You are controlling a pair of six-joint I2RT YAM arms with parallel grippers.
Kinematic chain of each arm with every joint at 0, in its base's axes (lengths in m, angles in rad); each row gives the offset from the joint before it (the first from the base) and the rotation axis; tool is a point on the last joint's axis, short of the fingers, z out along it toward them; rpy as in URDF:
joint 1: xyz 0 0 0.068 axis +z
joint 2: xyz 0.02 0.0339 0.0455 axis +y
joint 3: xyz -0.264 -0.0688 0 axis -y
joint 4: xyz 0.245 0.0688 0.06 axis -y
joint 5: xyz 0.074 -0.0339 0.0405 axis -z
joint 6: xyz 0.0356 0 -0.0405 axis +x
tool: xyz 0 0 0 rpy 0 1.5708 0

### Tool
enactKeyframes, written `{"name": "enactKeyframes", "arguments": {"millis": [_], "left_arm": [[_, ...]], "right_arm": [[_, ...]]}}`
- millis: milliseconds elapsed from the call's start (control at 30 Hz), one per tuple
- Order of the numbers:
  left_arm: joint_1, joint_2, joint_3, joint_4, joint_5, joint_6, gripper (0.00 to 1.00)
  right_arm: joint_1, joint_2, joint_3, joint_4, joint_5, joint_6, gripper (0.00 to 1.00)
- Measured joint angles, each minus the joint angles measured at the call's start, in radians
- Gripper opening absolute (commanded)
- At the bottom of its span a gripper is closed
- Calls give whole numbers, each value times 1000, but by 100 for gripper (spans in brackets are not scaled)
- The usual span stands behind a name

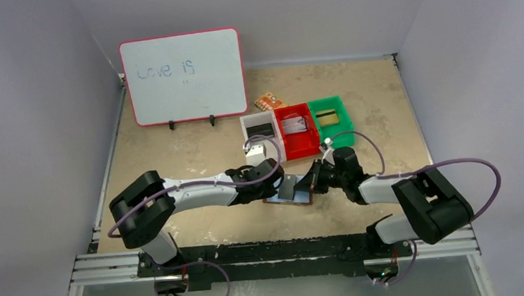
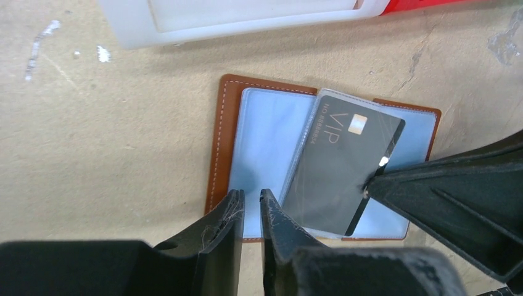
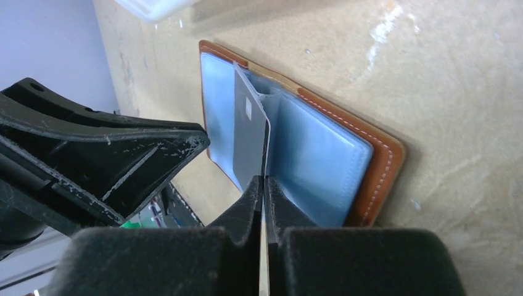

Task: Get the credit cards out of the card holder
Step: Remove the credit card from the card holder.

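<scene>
The right pincer (image 3: 264, 185) is clamped fully together on the thin edge of a black card (image 2: 339, 166), which sits partly inside a clear pocket leaf raised off the open wallet (image 2: 217, 142); whether the pinch takes in the plastic leaf as well as the card I cannot tell. The card bears the letters VIP and a small chip, and it tilts across the wallet's middle fold. Opposite it, on the wallet's other side, the left pincer (image 2: 251, 200) stands a narrow slit apart with nothing between its jaws. Its tips are down at the brown edge and pale blue pocket of the wallet's near half, seemingly pressing there, though contact is not certain. The wallet lies spread flat on the tan table (image 2: 111, 142), between the two pincers. Just beyond both of them stands a row of three bins: a white bin (image 1: 257, 118) straight ahead of the left pincer, a red bin (image 1: 301, 143) next to it and a green bin (image 1: 331, 102) farthest toward the right pincer's side, holding what look like cards (image 1: 294, 125). Farther off behind the bins lie an orange packet (image 1: 268, 102) and a whiteboard (image 1: 184, 76) propped upright. The left arm (image 1: 199, 190) stretches low and nearly level across the table toward the right; the right arm (image 1: 379, 190) has its elbow bent out to the side, forearm reaching inward toward the left
</scene>
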Motion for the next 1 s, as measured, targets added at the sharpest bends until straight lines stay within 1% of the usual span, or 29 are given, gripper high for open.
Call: {"name": "enactKeyframes", "arguments": {"millis": [233,400,500,767,1000], "left_arm": [[1,-84,-6,-52,-47,10,20],[1,-112,-12,-62,-67,11,21],[1,-112,-13,-63,-69,11,21],[1,-109,-20,-28,-45,29,20],[1,-39,-29,32,-14,48,15]], "right_arm": [[3,96,77,5,-35,-25,0],[27,183,130,21,-53,-32,0],[50,230,148,51,-57,-31,0],[105,280,185,84,-58,-29,0],[108,293,186,99,-61,-26,0]]}}
